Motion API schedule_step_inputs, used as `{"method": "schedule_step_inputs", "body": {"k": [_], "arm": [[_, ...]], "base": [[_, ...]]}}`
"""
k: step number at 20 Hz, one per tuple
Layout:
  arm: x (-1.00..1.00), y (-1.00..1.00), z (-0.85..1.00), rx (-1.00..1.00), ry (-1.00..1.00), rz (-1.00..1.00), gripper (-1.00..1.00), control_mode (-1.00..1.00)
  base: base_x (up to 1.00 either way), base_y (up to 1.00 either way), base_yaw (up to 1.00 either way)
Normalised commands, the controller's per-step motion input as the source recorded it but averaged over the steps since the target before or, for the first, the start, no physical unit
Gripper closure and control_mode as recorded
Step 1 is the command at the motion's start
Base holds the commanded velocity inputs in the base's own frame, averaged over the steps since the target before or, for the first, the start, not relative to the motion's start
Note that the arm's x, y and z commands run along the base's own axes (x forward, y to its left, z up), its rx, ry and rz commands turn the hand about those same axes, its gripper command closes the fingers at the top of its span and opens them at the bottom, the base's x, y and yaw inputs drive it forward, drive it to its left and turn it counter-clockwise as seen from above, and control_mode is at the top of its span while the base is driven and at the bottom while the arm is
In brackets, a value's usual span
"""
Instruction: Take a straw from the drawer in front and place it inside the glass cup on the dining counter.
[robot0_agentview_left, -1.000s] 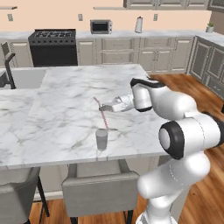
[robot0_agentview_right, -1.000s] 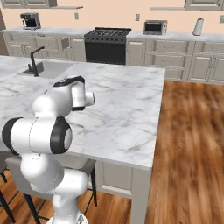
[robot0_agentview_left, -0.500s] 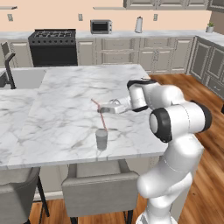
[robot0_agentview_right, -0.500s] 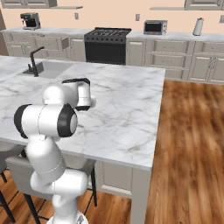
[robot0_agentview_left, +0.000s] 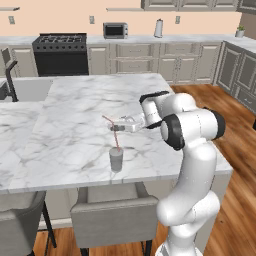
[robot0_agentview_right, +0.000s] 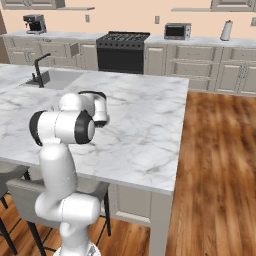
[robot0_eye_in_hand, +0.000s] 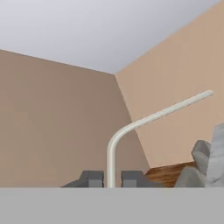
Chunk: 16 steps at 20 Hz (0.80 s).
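The glass cup (robot0_agentview_left: 116, 159) stands near the front edge of the dining counter (robot0_agentview_left: 65, 130). Just above it, my gripper (robot0_agentview_left: 116, 127) reaches in level from the right and is shut on the straw (robot0_agentview_left: 116, 139). The straw slants down, and its lower end is at the cup's mouth or just inside. Its bent tip points up and to the left. In the hand view the straw (robot0_eye_in_hand: 148, 117) looks pale and rises between the two fingertips (robot0_eye_in_hand: 92, 178), then bends to the right. My gripper (robot0_eye_in_hand: 112, 178) is closed on it there. The drawer is out of view.
Two grey padded chairs (robot0_agentview_left: 112, 220) are tucked under the counter's front edge. A sink with a dark faucet (robot0_agentview_left: 10, 80) is set in at the far left. My own arm (robot0_agentview_right: 75, 125) stands in front of the counter (robot0_agentview_right: 145, 120) in the right base view. Wood floor lies to the right.
My gripper has moved slightly left with the straw. The arm's elbow has swung round.
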Motion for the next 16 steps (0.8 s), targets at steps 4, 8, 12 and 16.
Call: {"method": "schedule_step_inputs", "body": {"k": [4, 8, 12, 16], "arm": [[0.06, 0.00, -0.20, 0.08, 0.00, 0.12, 1.00, -1.00], [0.00, 0.00, -0.18, 0.07, 0.00, 0.11, 1.00, -1.00], [0.00, 0.00, -0.11, 0.08, 0.00, 0.11, 1.00, -1.00], [0.02, 0.00, -0.10, 0.07, 0.00, 0.10, 1.00, -1.00]], "base": [[0.00, 0.00, 0.00], [0.00, 0.00, 0.00], [0.00, 0.00, 0.00], [0.00, 0.00, 0.00]]}}
